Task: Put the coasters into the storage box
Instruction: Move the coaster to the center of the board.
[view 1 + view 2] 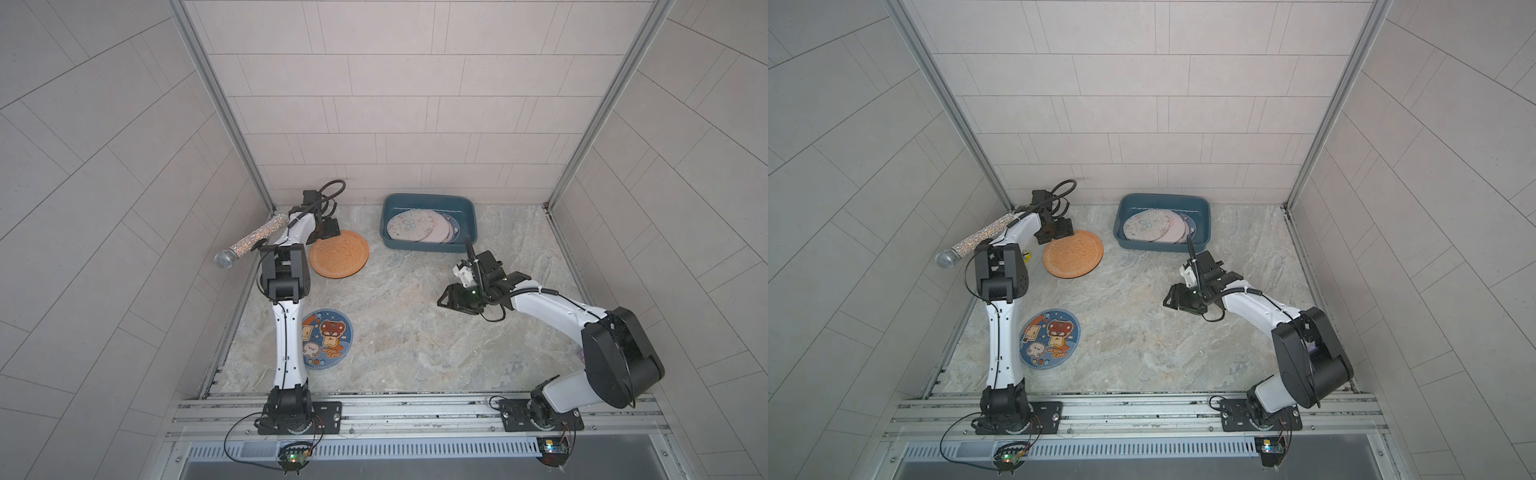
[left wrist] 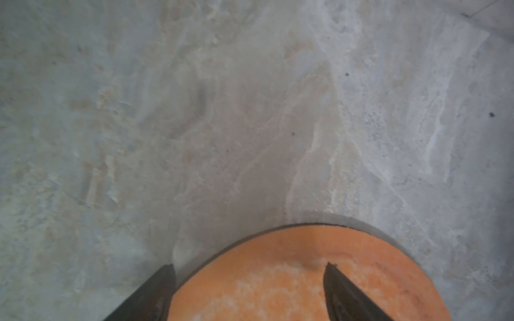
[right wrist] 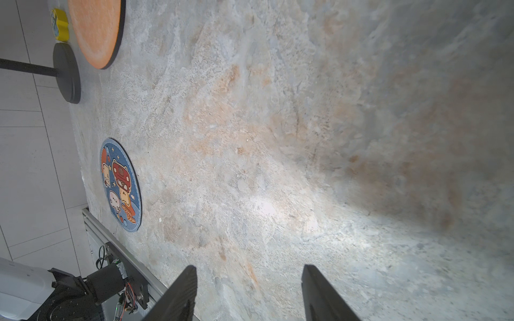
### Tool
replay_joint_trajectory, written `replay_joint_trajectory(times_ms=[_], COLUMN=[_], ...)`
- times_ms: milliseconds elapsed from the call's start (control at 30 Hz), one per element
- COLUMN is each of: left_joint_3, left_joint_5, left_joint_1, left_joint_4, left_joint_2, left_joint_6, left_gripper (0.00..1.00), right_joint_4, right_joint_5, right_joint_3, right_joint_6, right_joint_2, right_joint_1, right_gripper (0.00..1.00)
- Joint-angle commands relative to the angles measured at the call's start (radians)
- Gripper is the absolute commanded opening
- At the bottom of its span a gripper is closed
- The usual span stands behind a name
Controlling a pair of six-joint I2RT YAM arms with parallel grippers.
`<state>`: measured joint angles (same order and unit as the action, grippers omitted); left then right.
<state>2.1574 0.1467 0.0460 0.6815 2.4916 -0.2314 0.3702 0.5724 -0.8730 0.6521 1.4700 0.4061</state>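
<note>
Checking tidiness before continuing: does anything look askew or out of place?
Only mildly: the coasters in the storage box lie fanned, overlapping, not squarely stacked. Nothing looks spilled or damaged.

The storage box stands at the back of the desk, a little right of the middle, and a pile of coasters lies in it. Left of the box lies the far coaster. The near coaster lies before it, well apart
</note>
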Motion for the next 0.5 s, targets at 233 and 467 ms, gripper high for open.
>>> replay_joint_trajectory(times_ms=[233,467], left_joint_3=[-0.112,-0.286], left_joint_5=[0.069,0.087], left_joint_1=[-0.106,-0.176], left_joint_4=[0.164,0.176], left_joint_2=[-0.084,-0.195], left_joint_6=[0.093,0.076], left_gripper=[0.87,0.85], right_joint_4=[0.010,0.004], right_joint_5=[-0.005,-0.001], right_joint_3=[0.012,0.025], right_joint_6=[-0.009,-0.019], right_joint_2=[-0.066,-0.081], right_joint_1=[0.007,0.006], right_gripper=[0.63,0.63])
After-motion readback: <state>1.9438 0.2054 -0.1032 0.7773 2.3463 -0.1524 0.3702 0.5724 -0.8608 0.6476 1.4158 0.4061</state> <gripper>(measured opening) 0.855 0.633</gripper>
